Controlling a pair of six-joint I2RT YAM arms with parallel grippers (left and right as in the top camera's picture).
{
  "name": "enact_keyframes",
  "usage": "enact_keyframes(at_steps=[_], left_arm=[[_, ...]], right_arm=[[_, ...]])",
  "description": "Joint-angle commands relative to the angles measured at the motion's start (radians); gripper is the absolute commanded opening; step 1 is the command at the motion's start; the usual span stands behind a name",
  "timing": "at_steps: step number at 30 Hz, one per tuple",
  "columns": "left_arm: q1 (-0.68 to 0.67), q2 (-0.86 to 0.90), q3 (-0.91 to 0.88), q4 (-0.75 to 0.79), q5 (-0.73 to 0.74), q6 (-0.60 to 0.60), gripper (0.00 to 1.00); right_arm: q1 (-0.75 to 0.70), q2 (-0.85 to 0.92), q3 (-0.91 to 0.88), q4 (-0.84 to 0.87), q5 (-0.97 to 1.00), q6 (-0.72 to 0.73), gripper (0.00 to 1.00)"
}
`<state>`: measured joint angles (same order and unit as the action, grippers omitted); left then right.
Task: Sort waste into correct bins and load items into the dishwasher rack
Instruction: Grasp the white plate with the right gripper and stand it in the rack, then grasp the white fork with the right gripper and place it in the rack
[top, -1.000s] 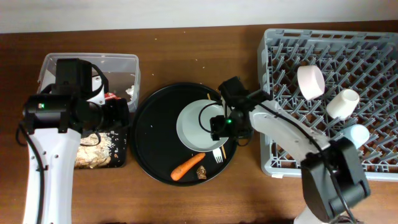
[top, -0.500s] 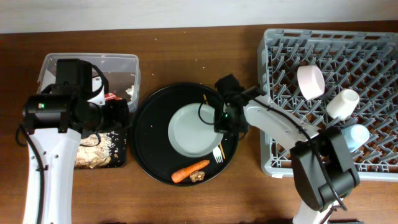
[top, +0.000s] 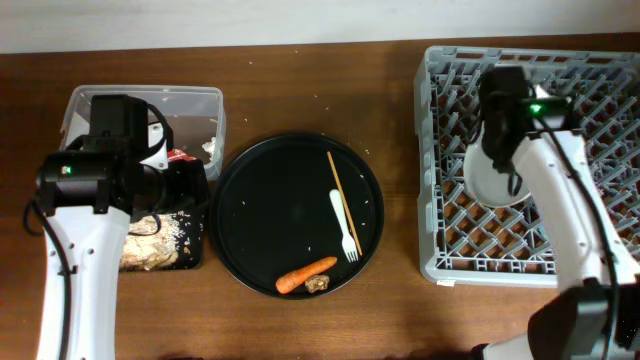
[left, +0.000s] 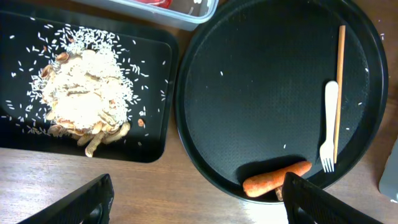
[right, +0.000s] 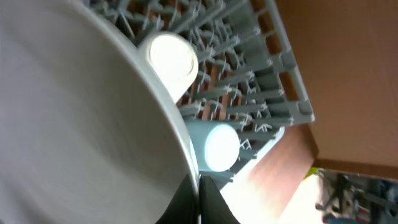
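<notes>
My right gripper (right: 199, 190) is shut on the rim of the white plate (top: 488, 178), which it holds tilted over the grey dishwasher rack (top: 450, 90). In the right wrist view the plate (right: 81, 124) fills the left side, with a cream cup (right: 169, 56) and a light blue cup (right: 217, 147) lying in the rack (right: 267, 62) behind it. My left gripper (left: 196, 208) hangs open above the table between the rice pile (left: 81, 106) and the carrot (left: 277, 178). The fork (top: 345, 225), a chopstick (top: 335, 188), the carrot (top: 305, 273) and a brown lump (top: 321, 285) lie on the round tray.
The round black tray (top: 260, 220) sits mid-table. A clear tub (top: 195, 105) stands at the back left with a red wrapper partly hidden under my left arm. The shallow black tray (top: 195, 250) in front of it holds the rice.
My right gripper shut on the plate, lifted it off the round tray and carried it right over the rack. The fork and chopstick are now uncovered. The left arm stayed still.
</notes>
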<state>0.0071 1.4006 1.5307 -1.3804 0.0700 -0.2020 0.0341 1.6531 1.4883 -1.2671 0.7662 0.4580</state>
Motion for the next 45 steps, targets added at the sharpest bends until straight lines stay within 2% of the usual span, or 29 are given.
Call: enact_keyframes(at_steps=[1,5,6,7,8,9,10,12,13,14,15,16,17,18,20,22,24,28,29,30,32,35,38,40,43,45], left_arm=[[0.005,-0.002,0.005,0.003,-0.011,0.016,0.86],[0.005,-0.002,0.005,0.003,-0.011,0.016,0.86],[0.005,-0.002,0.005,0.002,-0.011,0.016,0.86],[0.005,-0.002,0.005,0.003,-0.011,0.016,0.87],[0.005,-0.002,0.005,0.002,-0.011,0.016,0.87],[0.005,-0.002,0.005,0.002,-0.011,0.016,0.87],[0.005,-0.002,0.005,0.002,-0.011,0.016,0.87],[0.005,-0.002,0.005,0.002,-0.011,0.016,0.87],[0.005,-0.002,0.005,0.002,-0.011,0.016,0.87],[0.005,-0.002,0.005,0.002,-0.011,0.016,0.87],[0.005,-0.002,0.005,0.002,-0.011,0.016,0.87],[0.005,-0.002,0.005,0.002,-0.011,0.016,0.87],[0.005,-0.002,0.005,0.002,-0.011,0.016,0.92],[0.005,-0.002,0.005,0.002,-0.011,0.016,0.92],[0.005,-0.002,0.005,0.002,-0.011,0.016,0.92],[0.005,-0.002,0.005,0.002,-0.011,0.016,0.93],[0.005,-0.002,0.005,0.002,-0.011,0.016,0.93],[0.005,-0.002,0.005,0.002,-0.011,0.016,0.93],[0.005,-0.002,0.005,0.002,-0.011,0.016,0.94],[0.005,-0.002,0.005,0.001,-0.011,0.016,0.97],[0.005,-0.002,0.005,0.000,-0.011,0.016,0.98],[0.004,-0.002,0.005,-0.001,-0.007,0.016,0.99],[0.004,-0.002,0.002,-0.001,-0.007,0.016,0.99],[0.004,-0.002,-0.014,-0.001,-0.007,0.016,0.99],[0.005,-0.002,-0.045,0.003,-0.007,0.016,0.99],[0.004,0.000,-0.065,0.003,-0.007,0.016,0.99]], right_arm=[[0.014,0.001,-0.055,0.015,-0.004,0.060,0.04],[0.195,0.001,-0.047,0.056,-0.036,0.060,0.05],[0.261,0.001,-0.047,0.075,-0.085,0.060,0.33],[0.292,0.001,-0.047,0.079,-0.110,0.060,0.41],[0.315,0.001,-0.047,0.082,-0.116,0.060,0.60],[0.325,-0.002,-0.047,0.082,-0.130,0.060,0.88],[0.325,-0.014,-0.046,0.078,-0.143,0.060,0.91],[0.314,-0.085,-0.041,0.075,-0.146,0.061,0.90],[0.269,-0.164,-0.019,0.071,-0.154,0.060,0.85],[0.225,-0.212,-0.010,0.071,-0.162,0.059,0.66],[0.150,-0.266,-0.010,0.071,-0.179,0.051,0.32],[0.008,-0.295,-0.010,0.071,-0.256,0.011,0.09],[-0.098,-0.282,-0.011,0.068,-0.341,-0.021,0.04],[-0.203,-0.247,-0.011,0.068,-0.454,-0.052,0.04],[-0.308,-0.139,-0.011,0.076,-0.605,-0.120,0.04],[-0.307,0.026,-0.011,0.136,-0.879,-0.329,0.04],[-0.280,0.093,-0.011,0.138,-1.341,-0.687,0.04],[-0.277,0.055,-0.011,0.121,-1.266,-0.685,0.04],[-0.277,0.041,-0.010,0.119,-1.218,-0.647,0.05],[-0.277,0.009,0.004,0.097,-1.091,-0.549,0.05],[-0.277,-0.105,0.036,0.021,-0.953,-0.463,0.15],[-0.276,-0.281,0.036,-0.124,-0.956,-0.463,0.42],[-0.265,-0.289,0.010,-0.203,-1.037,-0.466,0.42],[-0.161,-0.283,-0.033,-0.183,-1.099,-0.472,0.45],[0.114,-0.226,-0.039,-0.094,-1.095,-0.471,0.54],[0.282,-0.129,-0.039,-0.012,-1.061,-0.443,0.55]])
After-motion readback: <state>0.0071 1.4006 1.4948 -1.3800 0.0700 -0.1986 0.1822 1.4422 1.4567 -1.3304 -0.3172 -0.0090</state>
